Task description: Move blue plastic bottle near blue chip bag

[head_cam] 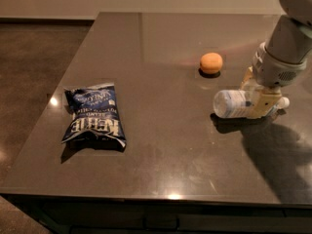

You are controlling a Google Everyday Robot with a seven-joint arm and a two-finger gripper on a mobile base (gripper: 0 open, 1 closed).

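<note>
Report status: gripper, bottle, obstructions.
Gripper at lying clear blue-labelled plastic bottle, table right. Navy crinkled chip bag far left. Round orange fruit behind, off path.

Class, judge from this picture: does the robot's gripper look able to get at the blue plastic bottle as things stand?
Probably yes. The gripper is down at the blue plastic bottle, which lies on its side on the table, and nothing stands between them; the orange fruit sits apart, farther back.
</note>
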